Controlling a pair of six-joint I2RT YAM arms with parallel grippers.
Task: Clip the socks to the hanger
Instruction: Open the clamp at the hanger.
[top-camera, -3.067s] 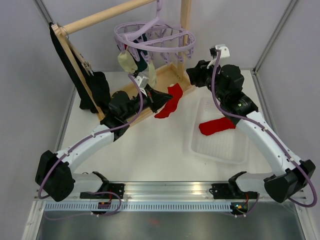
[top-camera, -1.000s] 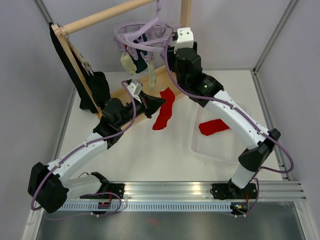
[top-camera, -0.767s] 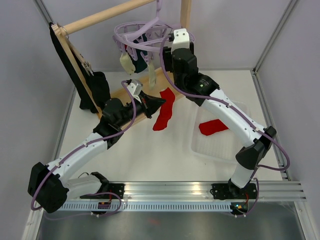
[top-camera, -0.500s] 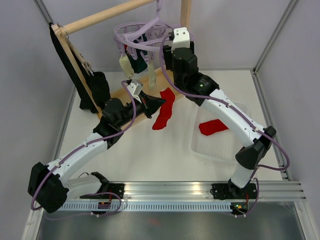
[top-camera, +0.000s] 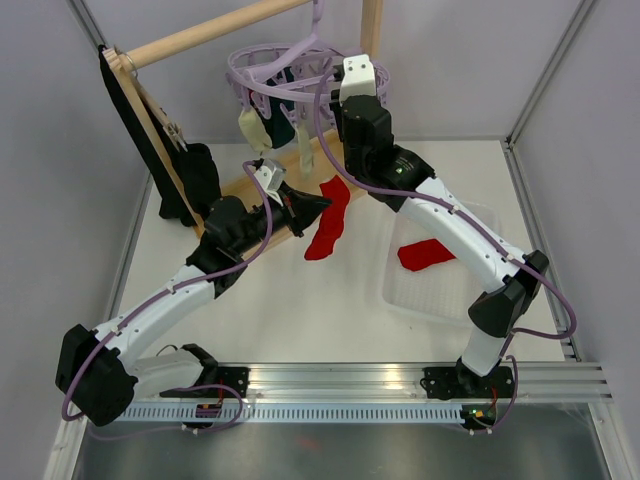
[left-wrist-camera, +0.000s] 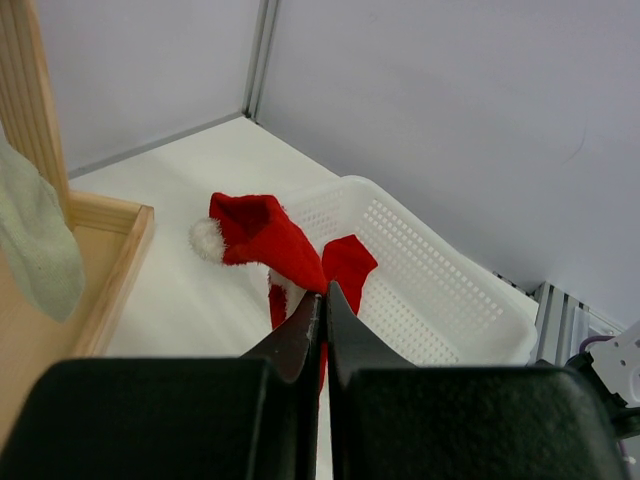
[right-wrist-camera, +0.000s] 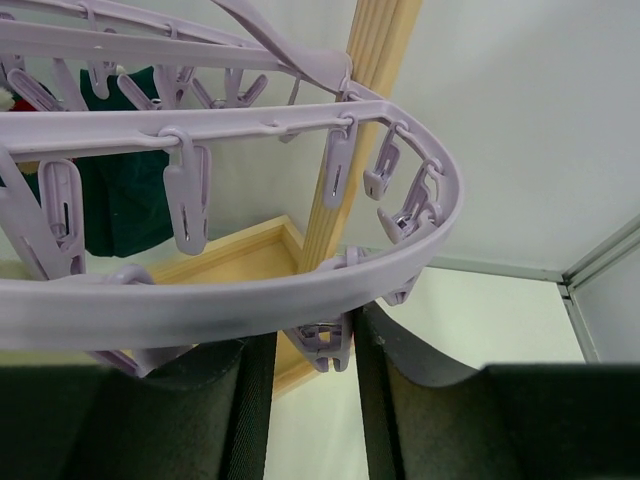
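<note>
The lavender hanger (top-camera: 285, 75) hangs from the wooden rack, with cream socks (top-camera: 254, 126) and a dark teal sock (top-camera: 281, 127) clipped on it. My left gripper (top-camera: 318, 203) is shut on a red sock (top-camera: 328, 222) with a white pompom (left-wrist-camera: 255, 235), held low beside the hanger. My right gripper (top-camera: 343, 100) is up at the hanger's rim (right-wrist-camera: 250, 292). Its jaws stand narrowly apart around one dangling clip (right-wrist-camera: 333, 343), which touches the right finger (right-wrist-camera: 400, 375). The teal sock also shows in the right wrist view (right-wrist-camera: 120, 205). Another red sock (top-camera: 430, 252) lies in the basket.
A white mesh basket (top-camera: 455, 290) sits at the right; it also shows in the left wrist view (left-wrist-camera: 450, 290). The wooden rack's post (right-wrist-camera: 375, 60) and base tray (top-camera: 262, 178) stand behind the hanger. A long black cloth (top-camera: 130, 110) hangs at the left.
My right arm has swung from the basket side up to the hanger and settled its jaws around a clip. My left gripper holds the red sock, at about the same height as before.
</note>
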